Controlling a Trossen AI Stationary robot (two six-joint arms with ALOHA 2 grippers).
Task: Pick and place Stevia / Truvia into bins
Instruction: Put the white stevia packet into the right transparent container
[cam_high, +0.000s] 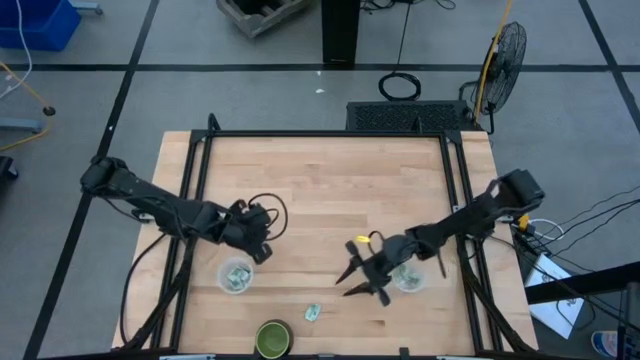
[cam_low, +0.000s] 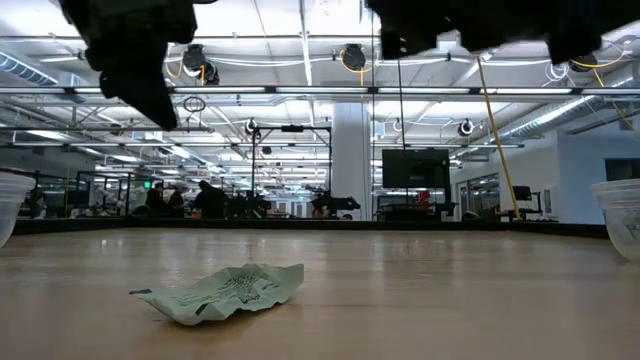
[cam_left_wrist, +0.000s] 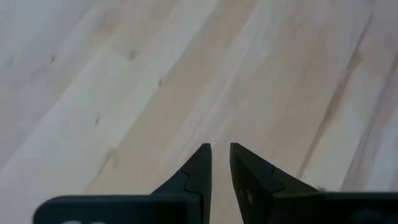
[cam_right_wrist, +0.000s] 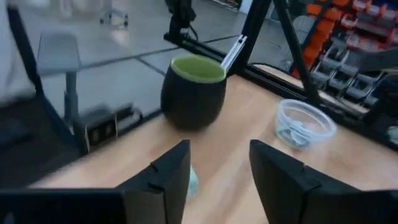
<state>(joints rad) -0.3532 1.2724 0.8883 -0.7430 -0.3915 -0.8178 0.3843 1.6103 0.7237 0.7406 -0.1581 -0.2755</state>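
Note:
One pale green Stevia packet (cam_high: 313, 313) lies crumpled on the wood near the table's front edge, also seen in the low view (cam_low: 225, 290) and just past my right fingers (cam_right_wrist: 193, 182). The left clear bin (cam_high: 236, 276) holds packets (cam_right_wrist: 297, 133). The right bin (cam_high: 408, 278) stands partly under my right arm. My left gripper (cam_high: 258, 252) hangs just beyond the left bin, its fingers (cam_left_wrist: 219, 152) a narrow gap apart over bare wood, with nothing between them. My right gripper (cam_high: 350, 272) is partly open left of the right bin, pointing almost level toward the near left.
A dark green round container (cam_high: 272, 338) with a yellowish-green inside stands at the front edge, left of the loose packet (cam_right_wrist: 194, 93). Black frame rails (cam_high: 190, 200) run along the table's sides. The bins show at the low view's edges (cam_low: 10, 205) (cam_low: 622, 215).

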